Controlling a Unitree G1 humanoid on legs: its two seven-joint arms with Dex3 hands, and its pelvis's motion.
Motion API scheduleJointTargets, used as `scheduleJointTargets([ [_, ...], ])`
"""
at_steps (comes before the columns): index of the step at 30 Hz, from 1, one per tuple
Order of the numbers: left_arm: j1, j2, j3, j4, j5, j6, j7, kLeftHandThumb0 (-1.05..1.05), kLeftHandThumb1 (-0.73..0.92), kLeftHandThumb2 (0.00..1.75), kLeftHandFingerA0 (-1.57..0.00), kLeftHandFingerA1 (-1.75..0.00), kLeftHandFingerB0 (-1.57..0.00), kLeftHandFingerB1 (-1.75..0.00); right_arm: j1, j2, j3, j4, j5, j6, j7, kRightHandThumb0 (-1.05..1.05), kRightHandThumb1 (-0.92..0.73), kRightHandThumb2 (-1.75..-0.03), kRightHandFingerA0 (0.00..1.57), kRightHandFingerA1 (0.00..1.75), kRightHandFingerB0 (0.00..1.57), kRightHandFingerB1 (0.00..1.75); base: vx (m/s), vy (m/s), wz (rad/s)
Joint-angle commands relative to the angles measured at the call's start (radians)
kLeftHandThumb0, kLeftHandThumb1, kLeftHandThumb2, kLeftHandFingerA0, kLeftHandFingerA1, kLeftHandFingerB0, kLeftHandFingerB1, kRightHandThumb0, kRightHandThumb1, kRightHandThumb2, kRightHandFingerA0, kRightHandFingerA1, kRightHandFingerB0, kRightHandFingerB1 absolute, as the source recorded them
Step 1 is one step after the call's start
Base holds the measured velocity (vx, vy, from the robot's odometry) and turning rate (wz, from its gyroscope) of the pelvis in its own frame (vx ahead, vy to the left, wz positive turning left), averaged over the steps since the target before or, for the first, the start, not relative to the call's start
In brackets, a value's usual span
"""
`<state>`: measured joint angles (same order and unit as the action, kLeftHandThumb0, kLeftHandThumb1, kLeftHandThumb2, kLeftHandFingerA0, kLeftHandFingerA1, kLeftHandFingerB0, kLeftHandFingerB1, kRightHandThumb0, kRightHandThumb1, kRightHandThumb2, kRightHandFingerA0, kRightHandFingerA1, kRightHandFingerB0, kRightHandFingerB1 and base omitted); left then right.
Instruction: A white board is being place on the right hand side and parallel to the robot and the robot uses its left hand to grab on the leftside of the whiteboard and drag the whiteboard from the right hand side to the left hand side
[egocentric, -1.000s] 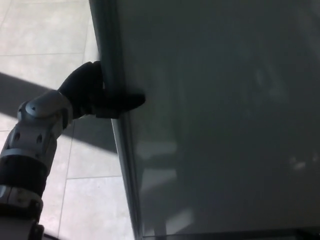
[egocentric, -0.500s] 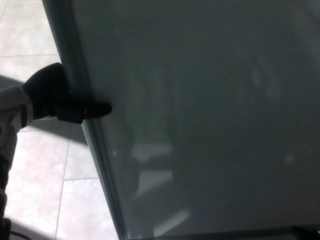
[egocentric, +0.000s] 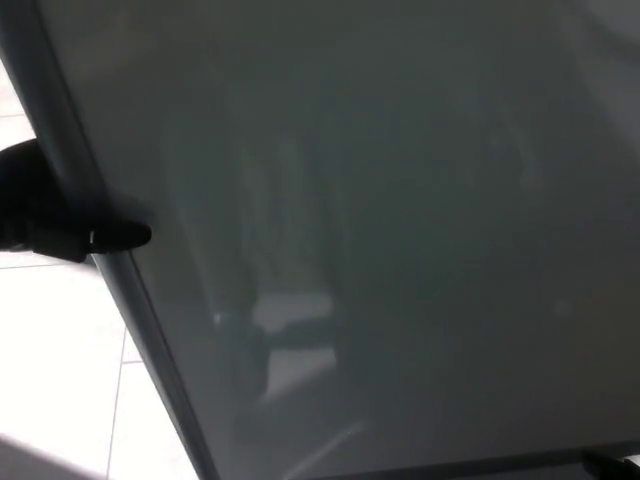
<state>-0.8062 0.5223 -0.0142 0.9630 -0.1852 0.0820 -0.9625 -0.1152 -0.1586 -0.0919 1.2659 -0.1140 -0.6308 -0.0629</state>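
Observation:
The whiteboard (egocentric: 400, 220) fills nearly the whole head view, its glossy grey face showing dim reflections. Its left frame edge (egocentric: 110, 270) runs diagonally from the top left down to the bottom. My left hand (egocentric: 55, 215), black, clasps that left edge at mid height, with one digit lying over the board's front face and the rest behind the frame. Only the hand shows; the forearm is cut off by the picture's left border. My right hand is barely in sight at the bottom right corner.
Pale floor tiles (egocentric: 60, 360) show in a narrow wedge at the lower left. A dark strip, the board's lower frame (egocentric: 500, 468), crosses the bottom right.
The board's left edge and my left hand on it have slid steadily toward the picture's left, and the board now covers far more of the view. The edge leans more.

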Motion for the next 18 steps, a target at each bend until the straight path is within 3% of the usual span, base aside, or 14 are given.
scheduleJointTargets([
  [1, -0.014, 0.179, 0.042, 0.073, -0.015, -0.07, -0.294, -0.22, 0.75, 0.63, -0.71, -1.6, -0.71, -1.47, 0.0, -0.026, 0.002, 0.008, -0.01, -0.003, -0.035, -0.25, -0.87, -0.66, 0.72, 0.51, 0.41, 0.33, 0.0, 0.0, 0.0],
  [4, -0.024, 0.178, 0.048, 0.088, -0.021, -0.041, -0.302, -0.18, 0.77, 0.63, -0.76, -1.6, -0.75, -1.41, -0.002, -0.025, 0.002, 0.008, -0.008, 0.0, -0.035, -0.26, -0.87, -0.66, 0.72, 0.51, 0.41, 0.33, 0.0, 0.0, 0.0],
  [5, -0.028, 0.186, 0.061, 0.122, -0.044, 0.049, -0.356, -0.06, 0.76, 0.68, -0.84, -1.51, -0.86, -1.23, 0.0, -0.022, 0.0, 0.008, -0.005, -0.006, -0.032, -0.25, -0.86, -0.66, 0.74, 0.53, 0.41, 0.33, 0.0, 0.0, 0.0],
  [6, -0.024, 0.195, 0.068, 0.133, -0.05, 0.077, -0.373, -0.07, 0.78, 0.65, -0.84, -1.44, -0.88, -1.13, 0.001, -0.023, 0.0, 0.008, -0.004, -0.009, -0.028, -0.25, -0.87, -0.66, 0.74, 0.53, 0.4, 0.33, 0.0, 0.0, 0.0],
  [10, -0.019, 0.204, 0.072, 0.139, -0.04, 0.058, -0.37, -0.07, 0.78, 0.65, -0.84, -1.44, -0.88, -1.13, 0.0, -0.026, 0.0, 0.009, -0.003, -0.009, -0.023, -0.25, -0.87, -0.66, 0.74, 0.53, 0.4, 0.33, 0.0, 0.0, 0.0],
  [11, 0.024, 0.246, 0.104, 0.147, -0.053, 0.022, -0.356, -0.09, 0.76, 0.66, -0.84, -1.43, -0.87, -1.14, -0.002, -0.026, -0.004, 0.009, 0.002, -0.006, -0.016, -0.25, -0.87, -0.66, 0.73, 0.52, 0.4, 0.33, 0.0, 0.0, 0.0],
  [17, 0.025, 0.269, 0.123, 0.178, -0.043, 0.056, -0.346, -0.1, 0.75, 0.68, -0.87, -1.43, -0.91, -1.14, -0.004, -0.031, 0.01, 0.01, -0.016, -0.007, -0.037, -0.24, -0.87, -0.66, 0.73, 0.52, 0.41, 0.33, 0.0, 0.0, 0.0],
  [18, 0.057, 0.329, 0.16, 0.231, -0.055, 0.079, -0.349, 0.03, 0.76, 0.7, -0.84, -1.53, -0.86, -1.18, -0.004, -0.031, 0.01, 0.011, -0.017, -0.004, -0.04, -0.25, -0.86, -0.66, 0.75, 0.52, 0.41, 0.33, 0.0, 0.0, 0.0],
])
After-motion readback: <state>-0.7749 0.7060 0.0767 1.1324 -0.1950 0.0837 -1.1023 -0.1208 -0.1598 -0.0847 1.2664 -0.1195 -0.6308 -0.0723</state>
